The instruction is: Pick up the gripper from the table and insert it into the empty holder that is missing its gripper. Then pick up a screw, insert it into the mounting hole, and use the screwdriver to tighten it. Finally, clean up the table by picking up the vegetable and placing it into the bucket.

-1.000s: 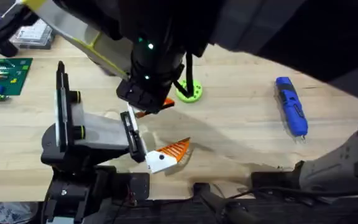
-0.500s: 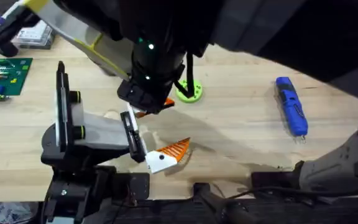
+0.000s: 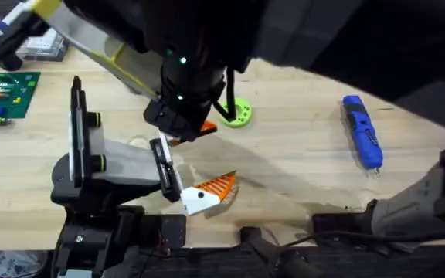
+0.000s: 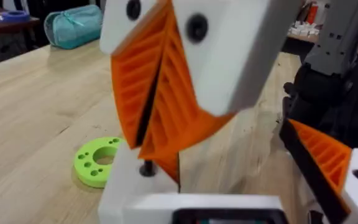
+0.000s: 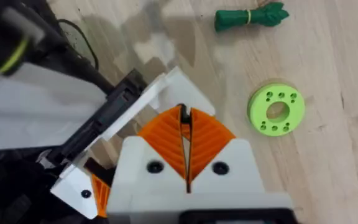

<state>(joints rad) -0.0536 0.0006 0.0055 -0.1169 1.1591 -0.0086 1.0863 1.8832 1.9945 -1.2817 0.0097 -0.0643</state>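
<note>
Arm head edges slightly away from the disc [image 3: 236, 113]. L gripper [image 4: 146, 144] is wide open, R gripper clenched, pads together. Orange gripper [image 3: 211, 191] sits just below them at the holder [image 3: 122, 162] tip. Risk: closed pads descending could knock it askew.

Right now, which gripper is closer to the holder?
Left, it seems. The right gripper has its shut fingertips directly over the holder plates; the left gripper carries the holder itself.
</note>
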